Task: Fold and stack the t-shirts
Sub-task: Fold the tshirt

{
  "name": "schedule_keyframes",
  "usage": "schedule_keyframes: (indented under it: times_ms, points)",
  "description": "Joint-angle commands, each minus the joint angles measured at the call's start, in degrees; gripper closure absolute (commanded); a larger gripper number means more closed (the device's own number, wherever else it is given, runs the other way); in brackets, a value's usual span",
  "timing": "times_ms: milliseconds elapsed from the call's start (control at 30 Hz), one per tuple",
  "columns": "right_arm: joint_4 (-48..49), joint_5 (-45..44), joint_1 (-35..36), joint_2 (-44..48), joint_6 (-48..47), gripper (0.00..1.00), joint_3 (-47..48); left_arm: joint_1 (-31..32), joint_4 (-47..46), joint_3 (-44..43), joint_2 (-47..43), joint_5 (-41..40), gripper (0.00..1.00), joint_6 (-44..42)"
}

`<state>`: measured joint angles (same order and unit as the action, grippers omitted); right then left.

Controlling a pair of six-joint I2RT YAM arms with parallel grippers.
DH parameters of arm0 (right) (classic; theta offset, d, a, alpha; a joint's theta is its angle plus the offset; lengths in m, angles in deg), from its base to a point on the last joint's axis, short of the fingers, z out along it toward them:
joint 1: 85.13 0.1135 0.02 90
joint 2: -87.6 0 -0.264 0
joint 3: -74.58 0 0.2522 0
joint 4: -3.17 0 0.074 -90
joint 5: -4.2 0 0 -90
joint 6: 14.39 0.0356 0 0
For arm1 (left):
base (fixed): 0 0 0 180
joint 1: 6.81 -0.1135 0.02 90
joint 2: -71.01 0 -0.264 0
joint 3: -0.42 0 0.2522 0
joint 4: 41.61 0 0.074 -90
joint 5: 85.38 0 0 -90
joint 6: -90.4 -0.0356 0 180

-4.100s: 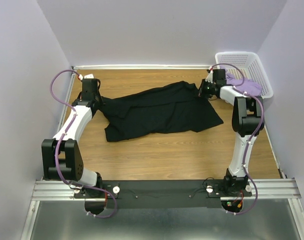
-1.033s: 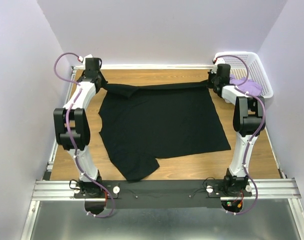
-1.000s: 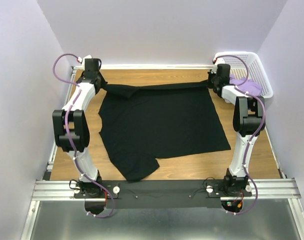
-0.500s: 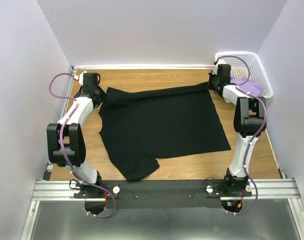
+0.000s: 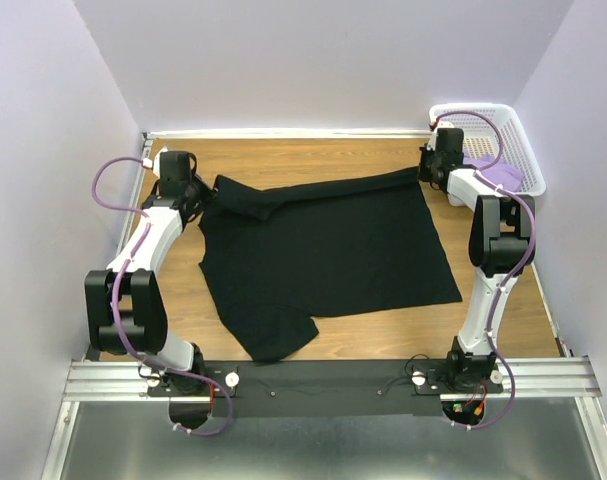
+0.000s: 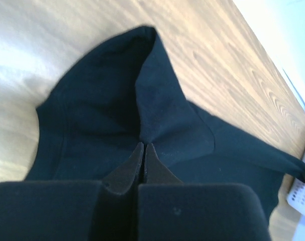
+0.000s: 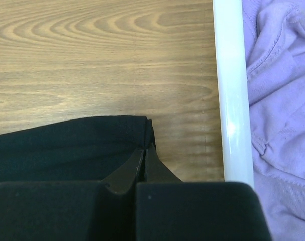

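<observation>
Spreading step on the black t-shirt [image 5: 323, 250]: left gripper [image 5: 197, 193] & right gripper [image 5: 429, 172] are each pinched fully closed on a far corner of it, cloth lying mostly flat across the wood table [image 5: 313, 160], far-left edge rumpled. Next move prob calls for letting go, smoothing that edge & regripping for the first fold. Lavender t-shirt [image 5: 498, 172] sits in the white basket [image 5: 483, 112] far right; plain pale walls [image 5: 313, 60] box in the table
</observation>
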<state>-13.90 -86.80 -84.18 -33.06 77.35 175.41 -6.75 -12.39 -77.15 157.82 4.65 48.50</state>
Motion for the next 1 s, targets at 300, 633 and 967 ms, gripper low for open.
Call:
schedule_keyframes:
  times_ms: [300, 633, 967]
  points:
    - [-2.75, -3.57, -0.69, 2.27, 1.25, 0.99, -0.32, -0.23, -0.69, 8.69, -8.32, 4.18, 1.0, 5.07]
    - [-2.84, -3.58, -0.69, 0.78, 2.57, 0.99, -1.02, -0.23, -6.84, 19.85, -9.9, 7.61, 1.0, 8.32]
    - [-2.84, -3.75, -0.69, -0.54, 3.8, 0.99, -2.08, -0.23, -12.74, 26.19, -7.09, 11.65, 1.0, 10.52]
